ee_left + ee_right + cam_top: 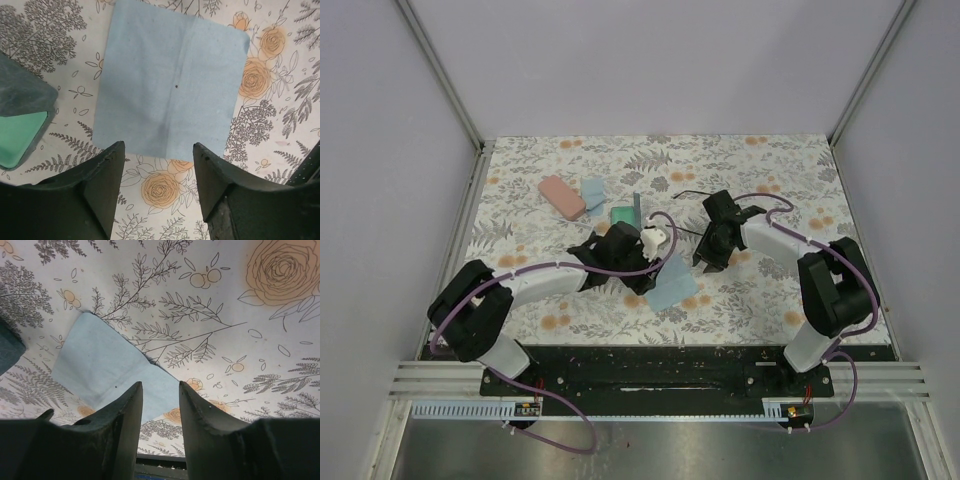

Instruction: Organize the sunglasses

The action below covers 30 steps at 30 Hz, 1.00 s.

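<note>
Far out to the left of the jaws of the left gripper (157,149), as seen from overhead, a pink oblong case (561,196) lies on the floral-print table (770,170), with a small light blue square cloth (592,189) just beside it. Nearer, just left of the same jaws, a grey-blue oblong case with a green lining (20,125) lies open. The left jaws stand wide apart with nothing between them. They are poised at the near edge of a second light blue square cloth (170,80), which lies flat directly ahead of them.

Farther up the table, the thin black-framed folding sunglasses (682,181) lie partly hidden under the right gripper, their arms sticking out to its left.

The second cloth spreads between the two grippers. From the right wrist it shows ahead and to the left of the jaws of the right gripper (160,385), one corner creased. Those jaws are parted by a narrower gap and hold nothing.
</note>
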Tool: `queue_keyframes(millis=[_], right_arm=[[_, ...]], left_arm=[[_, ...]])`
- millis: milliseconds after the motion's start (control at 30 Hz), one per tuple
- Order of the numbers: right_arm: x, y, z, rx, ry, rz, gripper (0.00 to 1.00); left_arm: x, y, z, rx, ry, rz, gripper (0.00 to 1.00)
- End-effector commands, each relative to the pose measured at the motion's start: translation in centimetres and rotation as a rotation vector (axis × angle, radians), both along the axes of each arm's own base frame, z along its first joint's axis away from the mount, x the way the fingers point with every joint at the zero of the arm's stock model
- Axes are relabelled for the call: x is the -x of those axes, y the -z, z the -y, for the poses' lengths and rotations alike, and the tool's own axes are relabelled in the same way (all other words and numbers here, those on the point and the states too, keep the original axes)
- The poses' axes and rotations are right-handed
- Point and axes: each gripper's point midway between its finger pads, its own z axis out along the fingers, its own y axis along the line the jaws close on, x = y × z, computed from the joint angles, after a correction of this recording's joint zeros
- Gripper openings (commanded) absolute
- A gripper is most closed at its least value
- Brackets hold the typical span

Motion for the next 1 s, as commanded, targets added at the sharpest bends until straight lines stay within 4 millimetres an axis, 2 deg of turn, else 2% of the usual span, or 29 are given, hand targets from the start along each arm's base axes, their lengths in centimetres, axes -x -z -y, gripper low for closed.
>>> queue_keyframes(millis=[0,200,333,567,667,800,933,967], right_arm=[[-0.8,-2.5,0.0,-0.011,0.067,0.06,0.43],[-0.1,-1.4,-0.2,-0.017,0.077,0.011,0.42],[0.1,-1.2,-0.1,-0.016,0.09,-0.004,0.42],[-0.1,-1.6,-0.3,-0.026,0.099,0.004,0.42],[0.0,-1.5,-0.3,-0.031,0.107,0.0,0.42],[0.2,-1.4,-0.6,-0.053,0.143,-0.021,0.42],[0.6,-1.2,-0.8,-0.07,0.179,-0.046,0.43],[0.7,-1.0,-0.8,-0.073,0.192,-0.053,0.47]], left_arm=[[-0.6,0.4,0.7,-0.046,0.055,0.034,0.58],[0.7,1.6,1.5,-0.072,0.122,0.011,0.47],[1.3,2.4,1.7,-0.086,0.146,-0.019,0.47],[1.2,4.2,1.4,-0.152,0.131,-0.032,0.44],[1.0,5.3,0.9,-0.209,0.109,-0.016,0.35],[1.2,6.1,0.9,-0.244,0.112,-0.02,0.13],[1.7,5.9,1.6,-0.235,0.129,-0.023,0.05],[1.9,5.8,1.7,-0.229,0.135,-0.025,0.04]])
